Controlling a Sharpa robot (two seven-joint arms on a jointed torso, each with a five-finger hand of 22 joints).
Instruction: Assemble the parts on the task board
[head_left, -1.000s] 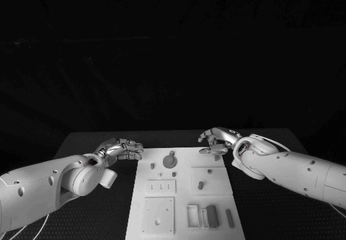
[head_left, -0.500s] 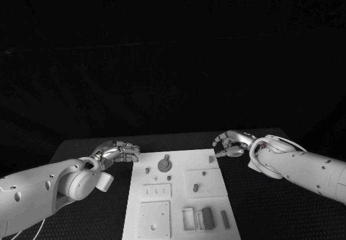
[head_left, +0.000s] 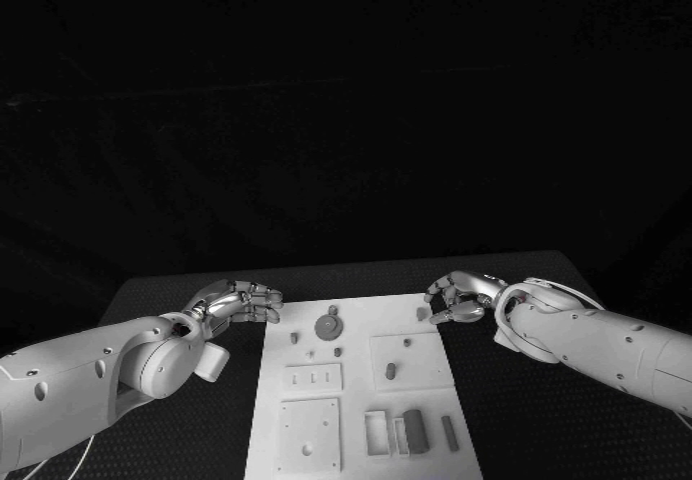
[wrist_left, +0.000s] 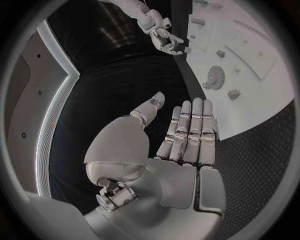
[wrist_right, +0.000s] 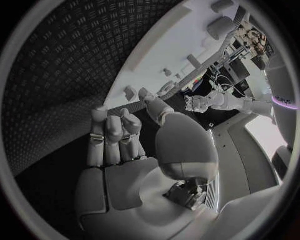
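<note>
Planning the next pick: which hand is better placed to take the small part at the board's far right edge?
The right hand, probably: its fingertips hover right beside that small part at the task board edge. The left hand sits off the board's opposite side.

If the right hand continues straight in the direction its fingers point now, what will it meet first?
Probably the small part at the task board's right edge: the right hand points at it from close by. Depth is unclear.

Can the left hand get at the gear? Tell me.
Probably yes. The left hand sits by the board's far left corner holding nothing, and the gear lies close by with nothing between them; the right hand is at the opposite edge.
</note>
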